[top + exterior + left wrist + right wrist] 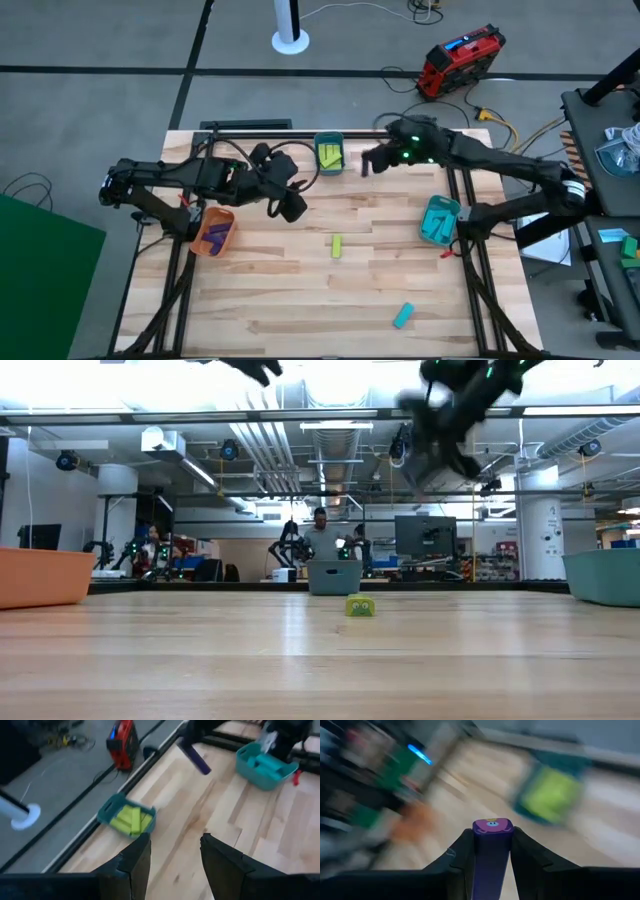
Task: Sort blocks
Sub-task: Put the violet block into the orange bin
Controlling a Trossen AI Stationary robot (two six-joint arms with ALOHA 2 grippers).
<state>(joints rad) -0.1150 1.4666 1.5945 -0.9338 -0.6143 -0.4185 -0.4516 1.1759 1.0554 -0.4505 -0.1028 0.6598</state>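
Orange is the colour of the bin (215,232) on the left side of the wooden table (300,300), and purple blocks (217,235) lie inside it. The left gripper (292,205) hangs above the table well to the right of that bin. Its fingers (132,862) stand apart with nothing between them.

A teal bin (330,152) at the far edge holds yellow-green blocks (331,156). One yellow-green block (337,245) lies flat near the middle of the table, with its long side pointing from near to far.

The right gripper (366,160) is up in the air just beside the far bin. It pinches a purple block (491,847), and the block's long side sticks straight out between the fingers (457,857).

A cyan-blue block (403,316) lies tilted near the front edge. Another teal bin (439,220) on the right holds cyan-blue blocks (436,224).
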